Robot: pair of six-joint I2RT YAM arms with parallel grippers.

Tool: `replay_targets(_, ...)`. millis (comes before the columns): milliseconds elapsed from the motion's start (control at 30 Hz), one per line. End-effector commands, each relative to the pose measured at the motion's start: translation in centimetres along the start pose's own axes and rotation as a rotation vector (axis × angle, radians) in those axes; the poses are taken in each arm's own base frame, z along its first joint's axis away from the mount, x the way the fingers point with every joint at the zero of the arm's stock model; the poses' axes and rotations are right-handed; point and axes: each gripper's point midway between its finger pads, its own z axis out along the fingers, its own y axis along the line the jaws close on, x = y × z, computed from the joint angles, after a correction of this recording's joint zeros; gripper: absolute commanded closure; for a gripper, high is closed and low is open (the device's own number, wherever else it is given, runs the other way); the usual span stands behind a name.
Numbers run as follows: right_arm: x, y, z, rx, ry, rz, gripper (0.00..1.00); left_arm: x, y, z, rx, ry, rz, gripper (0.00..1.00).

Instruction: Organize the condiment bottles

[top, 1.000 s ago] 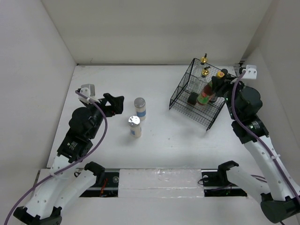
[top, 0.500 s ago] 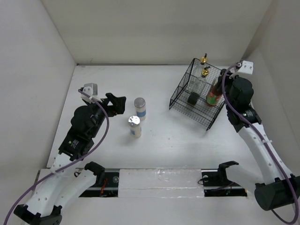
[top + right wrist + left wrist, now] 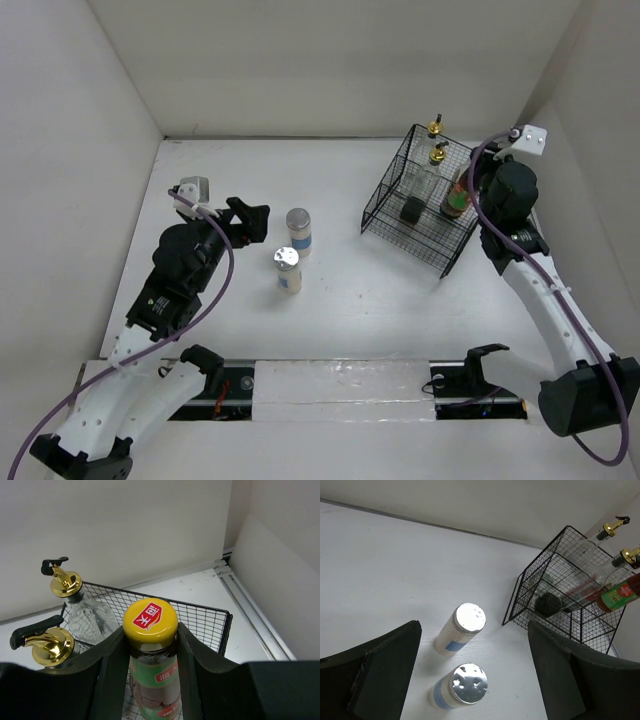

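Observation:
Two short silver-lidded jars stand side by side on the white table. My left gripper hovers open just left of them. In the left wrist view both jars lie between its spread fingers, untouched. My right gripper is shut on the neck of a yellow-capped bottle with a green and red label. It holds that bottle upright inside the black wire basket. I cannot tell whether its base touches the basket floor. Two clear gold-pourer bottles are in the basket.
White walls close the table in on the left, back and right. The basket's right rim stands near the right wall and a metal rail. Both arm bases sit at the table's near edge.
My right gripper has carried the yellow-capped bottle back and to the right, deeper into the basket, and it now stands more upright. The left gripper has edged slightly right; the jars have not moved.

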Motion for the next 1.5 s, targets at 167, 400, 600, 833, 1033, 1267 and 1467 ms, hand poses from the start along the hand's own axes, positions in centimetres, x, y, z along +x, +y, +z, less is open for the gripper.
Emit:
replay_targets(167,-3.5,-0.4,-0.1,0.006,-0.227,0.104,0.79,-2.3,-1.1,0.0,0.032,-0.066,-0.013,0.17)
replay_targets(400,-0.7,-0.7,0.0,0.01,-0.188,0.094,0.79,-2.1,-1.0,0.2,0.028,-0.058,-0.011,0.17)
replay_targets(600,2.5,0.5,0.2,-0.023,-0.13,0.079,0.74,-2.1,-1.0,0.2,0.028,-0.058,-0.011,0.17)
replay_targets(833,5.1,0.6,0.8,-0.006,-0.075,0.051,0.68,-2.3,-1.1,0.0,0.032,-0.066,-0.013,0.17)
replay_targets(1033,6.2,0.5,0.7,0.008,-0.059,0.043,0.66,-2.3,-1.1,0.0,0.032,-0.066,-0.013,0.17)
replay_targets(1267,8.3,0.9,0.7,0.019,-0.017,0.038,0.6,-2.6,-1.0,-0.2,0.026,-0.079,-0.015,0.17)
replay_targets(1467,8.1,1.3,0.2,0.02,-0.019,0.049,0.51,-2.6,-1.0,-0.2,0.026,-0.079,-0.015,0.17)
